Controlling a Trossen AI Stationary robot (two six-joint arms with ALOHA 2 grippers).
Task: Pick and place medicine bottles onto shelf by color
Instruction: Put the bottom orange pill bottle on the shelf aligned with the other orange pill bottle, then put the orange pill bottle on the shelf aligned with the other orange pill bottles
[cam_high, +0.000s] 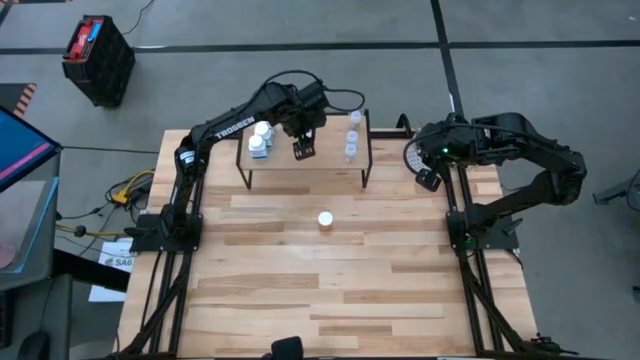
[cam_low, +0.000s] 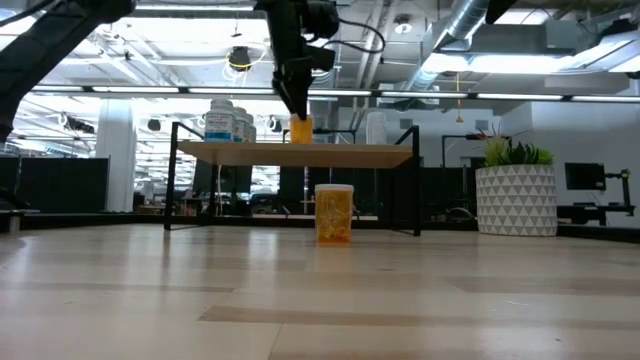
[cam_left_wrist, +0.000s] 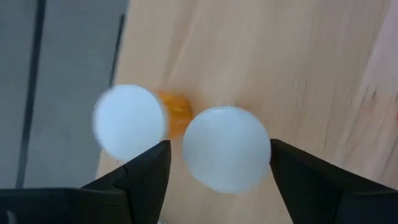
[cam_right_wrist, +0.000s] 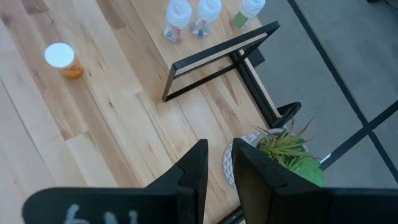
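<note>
Orange plastic marks the one bottle left on the table, at six o'clock from the shelf. Above the shelf's middle the left gripper has its fingers spread around a white-capped orange bottle — lift straight up, I'd judge, so neither pad clips its neighbour. At three o'clock, by the plant pot, the right gripper waits, slightly open, holding nothing.

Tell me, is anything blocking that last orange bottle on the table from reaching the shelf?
Nothing visible. The orange bottle stands alone on the table, with bare wood between it and the shelf. The left tool hovers over the shelf's middle, open.
</note>
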